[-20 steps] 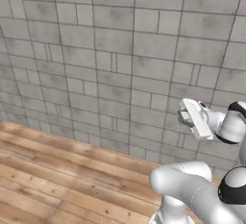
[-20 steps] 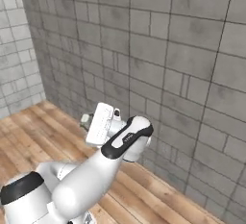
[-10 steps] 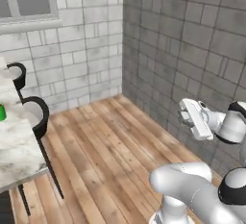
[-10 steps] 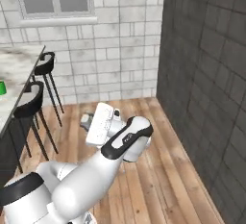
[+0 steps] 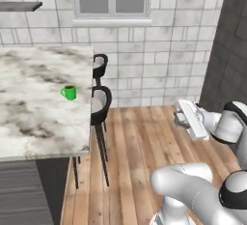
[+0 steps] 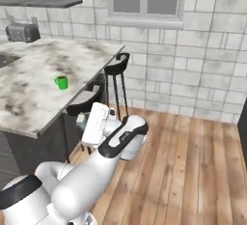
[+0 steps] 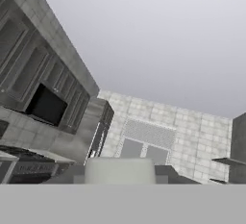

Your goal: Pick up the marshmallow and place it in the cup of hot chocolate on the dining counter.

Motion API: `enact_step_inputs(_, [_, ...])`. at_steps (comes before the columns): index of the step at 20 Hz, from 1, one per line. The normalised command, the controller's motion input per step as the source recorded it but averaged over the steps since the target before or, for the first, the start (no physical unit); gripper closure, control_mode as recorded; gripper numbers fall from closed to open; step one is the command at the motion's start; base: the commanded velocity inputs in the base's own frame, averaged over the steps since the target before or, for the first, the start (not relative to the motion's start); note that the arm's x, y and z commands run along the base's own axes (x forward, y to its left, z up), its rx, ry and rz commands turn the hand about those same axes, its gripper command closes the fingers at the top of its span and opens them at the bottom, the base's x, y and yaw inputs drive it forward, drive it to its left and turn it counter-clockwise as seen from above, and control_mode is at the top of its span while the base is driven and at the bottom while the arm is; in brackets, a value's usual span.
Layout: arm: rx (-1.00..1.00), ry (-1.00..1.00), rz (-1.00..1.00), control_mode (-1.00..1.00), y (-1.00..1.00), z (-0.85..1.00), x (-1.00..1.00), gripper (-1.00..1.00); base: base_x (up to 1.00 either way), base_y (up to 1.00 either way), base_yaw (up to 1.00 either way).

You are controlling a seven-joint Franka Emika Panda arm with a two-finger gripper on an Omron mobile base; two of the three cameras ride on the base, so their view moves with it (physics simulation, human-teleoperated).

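Clamped in the gripper (image 7: 120, 174), at 6 o'clock in the hand view: the marshmallow (image 7: 120, 168), an off-white soft block with rounded upper corners, wider than tall as seen, long side running from 9 to 3 o'clock between the two dark fingertips (image 7: 169, 173). Cut off along its lower part, so full shape not readable. Held in the air over the wooden floor (image 5: 140, 147), well apart from the bench (image 5: 34, 122). Standing upright on that white-grey veined marble bench, long axis vertical: the cup of hot chocolate (image 5: 69, 92), small and bright green, near the bench's edge toward the two black bar stools (image 5: 100, 104). Seems to carry a small loop at its 9 o'clock side in both base views; too small to be sure. Contents at the rim too small to make out. Bench cropped at the 9 o'clock edge of the left base view. Stool seats partly tucked beneath the slab. Toaster (image 6: 21, 32) at the far end, at 10 o'clock in the right base view.
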Motion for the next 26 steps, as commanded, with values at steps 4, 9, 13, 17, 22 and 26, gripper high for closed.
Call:
enact_step_inputs(4, [0.0,0.0,0.0,1.0,0.0,0.0,0.0,1.0,1.0,-0.94,0.36])
enact_step_inputs(9, [0.0,0.0,0.0,1.0,0.0,0.0,0.0,1.0,1.0,-0.86,0.41])
enact_step_inputs(13, [0.0,0.0,0.0,1.0,0.0,0.0,0.0,1.0,1.0,-0.27,0.66])
enact_step_inputs(17, [0.0,0.0,0.0,1.0,0.0,0.0,0.0,1.0,1.0,-0.23,0.7])
enact_step_inputs(22, [0.0,0.0,0.0,1.0,0.0,0.0,0.0,1.0,0.53,-0.52,0.71])
enact_step_inputs(26, [0.0,0.0,0.0,1.0,0.0,0.0,0.0,1.0,0.95,-0.11,0.75])
